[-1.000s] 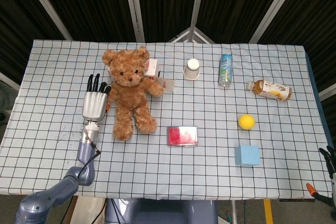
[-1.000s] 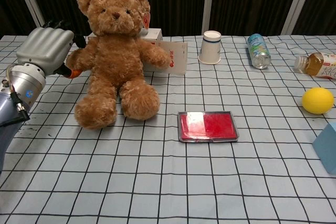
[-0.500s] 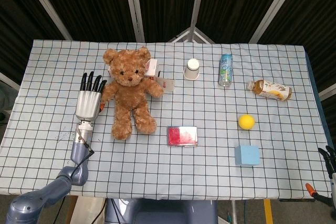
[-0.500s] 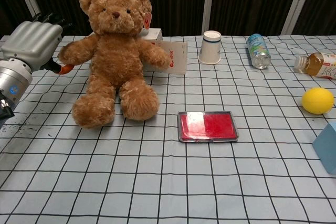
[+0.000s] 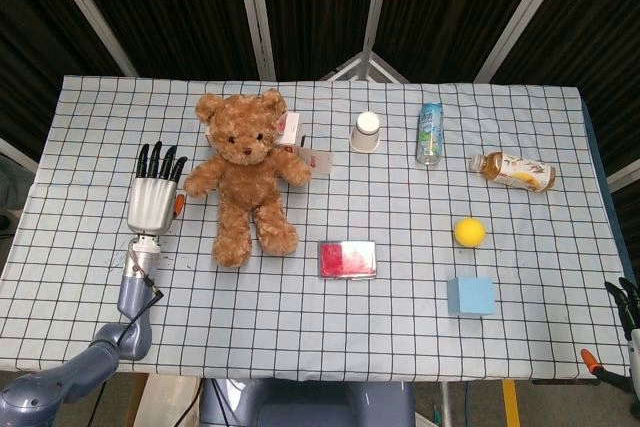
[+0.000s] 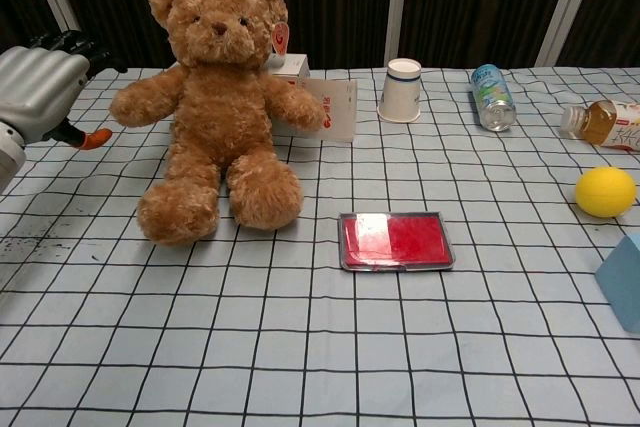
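Note:
A brown teddy bear (image 5: 245, 177) sits upright on the checked tablecloth (image 5: 400, 337); in the chest view the bear (image 6: 215, 107) faces the camera. My left hand (image 5: 150, 197) hovers just left of the bear's arm with its fingers stretched out and apart, holding nothing and touching nothing. The chest view shows this hand (image 6: 40, 82) at the left edge, a small gap from the bear's paw. Only the fingertips of my right hand (image 5: 628, 302) show at the table's lower right corner, far from everything.
A white box (image 5: 290, 130) and a card (image 5: 318, 159) lie behind the bear. A paper cup (image 5: 367, 131), water bottle (image 5: 429, 133), lying tea bottle (image 5: 515, 171), yellow ball (image 5: 469, 232), blue block (image 5: 470, 296) and red case (image 5: 347, 259) dot the cloth.
My left hand has drawn back leftward from the bear's arm and no longer touches it. The bear's arm has swung outward; the bear stays seated.

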Robot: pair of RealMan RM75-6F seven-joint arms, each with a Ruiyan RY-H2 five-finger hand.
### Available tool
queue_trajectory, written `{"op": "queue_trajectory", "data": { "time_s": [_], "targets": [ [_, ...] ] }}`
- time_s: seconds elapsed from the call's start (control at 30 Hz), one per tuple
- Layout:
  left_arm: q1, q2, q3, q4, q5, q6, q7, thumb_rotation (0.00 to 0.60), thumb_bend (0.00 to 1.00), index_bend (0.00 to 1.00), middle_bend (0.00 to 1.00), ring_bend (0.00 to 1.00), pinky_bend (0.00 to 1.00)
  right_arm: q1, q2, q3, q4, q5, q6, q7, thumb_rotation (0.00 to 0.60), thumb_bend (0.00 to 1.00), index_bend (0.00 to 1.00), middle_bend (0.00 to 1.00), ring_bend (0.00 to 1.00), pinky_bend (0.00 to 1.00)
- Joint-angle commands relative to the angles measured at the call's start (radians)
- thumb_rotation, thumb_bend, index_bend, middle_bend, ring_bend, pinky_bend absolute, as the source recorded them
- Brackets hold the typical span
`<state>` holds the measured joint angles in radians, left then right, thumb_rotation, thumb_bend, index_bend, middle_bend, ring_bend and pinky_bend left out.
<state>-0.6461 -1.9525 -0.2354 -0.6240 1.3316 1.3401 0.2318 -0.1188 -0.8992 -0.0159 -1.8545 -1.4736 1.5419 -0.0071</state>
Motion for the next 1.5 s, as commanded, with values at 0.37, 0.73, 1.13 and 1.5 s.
{"op": "queue_trajectory", "data": {
  "time_s": [0.37, 0.73, 1.13, 1.5],
  "targets": [
    [0.282, 0.232, 0.051, -0.438, 0.006, 0.273, -0.163, 0.6, 0.4, 0.2, 0.09, 0.0, 0.0, -0.003, 0.0, 0.001, 0.003, -0.003, 0.007, 0.001, 0.6, 0.22, 0.11, 0.06, 0.07, 0.0],
    [0.467, 0.49, 0.112, -0.798, -0.079, 0.312, -0.091, 0.6, 0.4, 0.22, 0.07, 0.0, 0.0, -0.01, -0.01, 0.004, 0.007, -0.022, 0.036, -0.008, 0.6, 0.22, 0.11, 0.06, 0.07, 0.0],
    [0.554, 0.756, 0.149, -1.08, -0.115, 0.251, -0.159, 0.6, 0.41, 0.22, 0.06, 0.0, 0.0, -0.017, -0.016, 0.002, -0.003, -0.029, 0.051, -0.041, 0.6, 0.22, 0.11, 0.06, 0.07, 0.0],
    [0.514, 0.778, 0.157, -1.004, -0.033, 0.161, -0.207, 0.6, 0.42, 0.22, 0.03, 0.0, 0.0, -0.024, -0.011, 0.003, -0.029, -0.032, 0.066, -0.064, 0.6, 0.22, 0.11, 0.06, 0.07, 0.0]
  ]
}}
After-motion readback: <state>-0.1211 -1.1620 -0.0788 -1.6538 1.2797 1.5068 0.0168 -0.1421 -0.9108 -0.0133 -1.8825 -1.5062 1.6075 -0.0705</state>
